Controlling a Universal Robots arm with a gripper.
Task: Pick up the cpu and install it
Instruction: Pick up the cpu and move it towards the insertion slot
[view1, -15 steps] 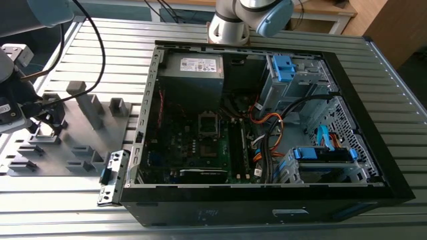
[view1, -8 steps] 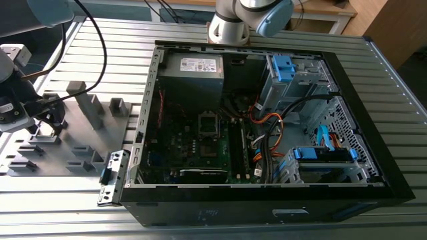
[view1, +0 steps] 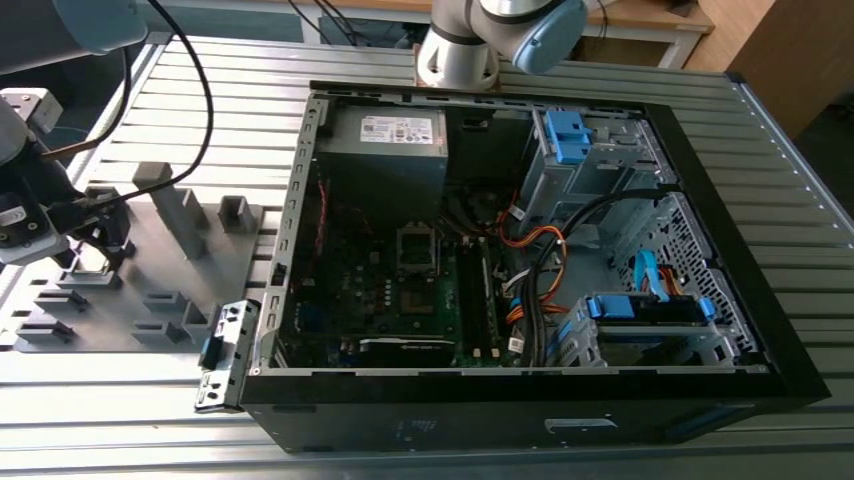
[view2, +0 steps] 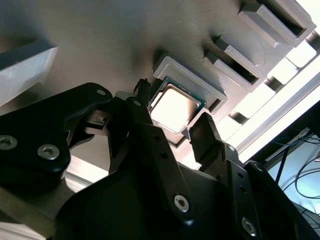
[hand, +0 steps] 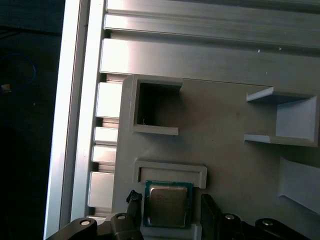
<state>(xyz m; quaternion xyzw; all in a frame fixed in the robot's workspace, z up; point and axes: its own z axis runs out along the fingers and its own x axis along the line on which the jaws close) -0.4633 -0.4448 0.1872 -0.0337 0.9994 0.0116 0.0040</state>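
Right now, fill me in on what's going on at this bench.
The robot arm's gripper is down over the grey parts tray at the exterior view's left. Its open fingers stand on either side of the cpu. The cpu lies flat in its holder on the tray, not yet lifted. The open computer case lies beside the tray, toward the exterior view's right.

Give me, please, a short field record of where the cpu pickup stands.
cpu: flat in its grey holder, not lifted
gripper: open, straddling the cpu
grey holder: on the grey plate, at the exterior view's left of the computer case
computer case: side open, motherboard exposed
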